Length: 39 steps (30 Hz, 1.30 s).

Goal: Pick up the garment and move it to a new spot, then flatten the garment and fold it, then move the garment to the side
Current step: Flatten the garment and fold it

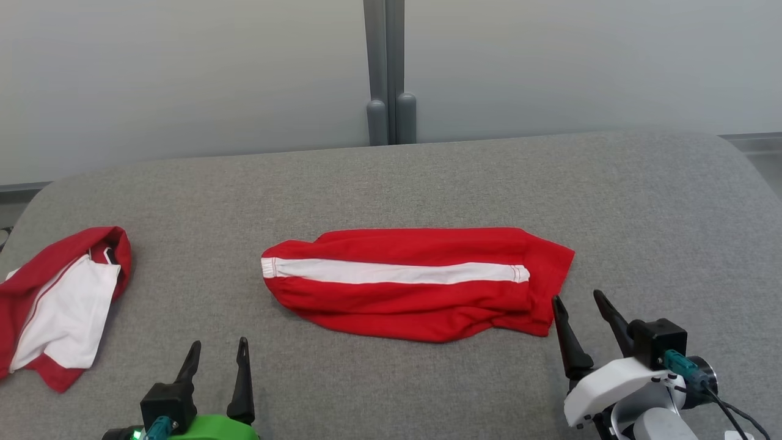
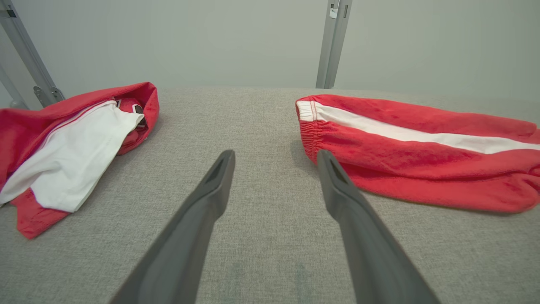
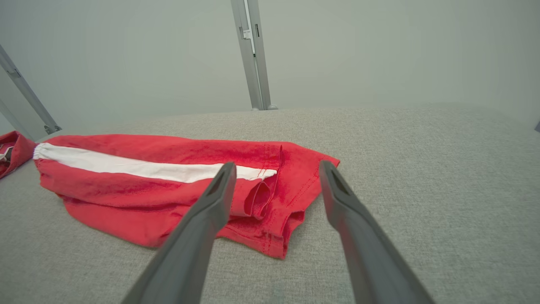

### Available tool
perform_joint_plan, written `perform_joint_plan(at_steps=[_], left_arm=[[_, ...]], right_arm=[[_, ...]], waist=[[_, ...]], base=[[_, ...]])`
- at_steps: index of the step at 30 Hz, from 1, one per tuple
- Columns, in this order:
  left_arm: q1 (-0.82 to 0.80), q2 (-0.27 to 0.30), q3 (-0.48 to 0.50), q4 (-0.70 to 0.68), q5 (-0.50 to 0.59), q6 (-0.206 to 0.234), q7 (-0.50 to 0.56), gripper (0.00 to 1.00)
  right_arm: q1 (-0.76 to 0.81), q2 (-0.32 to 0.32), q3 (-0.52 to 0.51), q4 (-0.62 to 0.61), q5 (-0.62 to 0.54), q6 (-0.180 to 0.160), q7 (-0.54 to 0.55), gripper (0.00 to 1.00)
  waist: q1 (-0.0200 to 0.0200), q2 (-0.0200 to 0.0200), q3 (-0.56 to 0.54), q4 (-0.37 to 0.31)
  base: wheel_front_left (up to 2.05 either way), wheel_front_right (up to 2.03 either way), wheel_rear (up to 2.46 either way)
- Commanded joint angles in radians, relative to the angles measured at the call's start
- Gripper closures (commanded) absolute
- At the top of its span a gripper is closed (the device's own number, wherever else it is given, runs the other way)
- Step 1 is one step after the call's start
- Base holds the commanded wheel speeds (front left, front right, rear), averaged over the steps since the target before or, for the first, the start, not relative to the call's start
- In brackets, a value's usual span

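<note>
Red knit cloth with one white stripe along its length: the garment [image 1: 421, 281] lies near the middle of the desk [image 1: 391, 183], stretched left to right as a long, flattened bundle. Its left end is gathered into an elastic cuff. Its right end bunches into soft folds with stitched hems, and the layers beneath are hidden. The desk top is a grey, coarse-woven fabric with rounded far corners.

At the far left lies a second garment [image 1: 61, 299], red with a smooth white panel. It is crumpled and cut off by the edge of the head view, so its full shape cannot be made out.

The left claw [image 1: 219, 342] stands at the near left over bare grey fabric between the two pieces of cloth, its dark tapered fingers spread apart and holding nothing. Its green wrist is cut off at the bottom edge.

The right claw [image 1: 577, 297] is also spread wide and empty, just beside the garment's near right corner. Neither fingertip touches the cloth.

Behind the desk rises a grey metal post [image 1: 390, 73] against a pale, featureless wall.
</note>
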Motion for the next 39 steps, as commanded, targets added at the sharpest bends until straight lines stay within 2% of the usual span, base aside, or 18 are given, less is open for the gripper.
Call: perform_joint_plan(at_steps=[1,11,19,29,37,39], left_arm=[[-0.01,0.004,-0.003,0.001,-0.006,0.0,-0.001,0.0],[-0.071,0.004,-0.027,0.039,-0.07,-0.029,-0.001,0.0],[-0.152,0.004,-0.06,0.045,-0.052,-0.043,-0.001,0.0],[-0.197,0.004,-0.072,0.041,-0.055,-0.043,-0.001,0.0],[-0.208,0.004,-0.077,0.037,-0.058,-0.039,-0.001,0.0],[-0.209,0.004,-0.081,0.036,-0.061,-0.038,-0.001,0.0]], right_arm=[[0.002,-0.001,0.002,0.005,0.004,-0.001,-0.003,0.0],[-0.044,-0.001,0.05,0.072,0.093,-0.001,-0.003,0.0],[-0.134,0.0,0.097,0.134,0.207,-0.001,-0.003,0.0],[-0.235,-0.001,0.128,0.217,0.403,-0.001,-0.003,0.0],[-0.285,-0.001,0.17,0.256,0.475,-0.001,-0.003,0.0],[-0.294,-0.001,0.18,0.269,0.49,-0.001,-0.003,0.05]], waist=[[0.0,0.0,0.0,0.0],[0.0,0.0,0.046,0.006],[0.0,0.0,0.125,0.015],[0.0,0.0,0.181,0.024],[0.0,0.0,0.201,0.026],[0.0,0.0,0.205,0.026]], base=[[0.0,0.0,0.0],[0.0,0.0,0.0],[0.0,0.0,0.0],[0.0,0.0,0.0],[0.0,0.0,0.0],[0.0,0.0,0.0]])
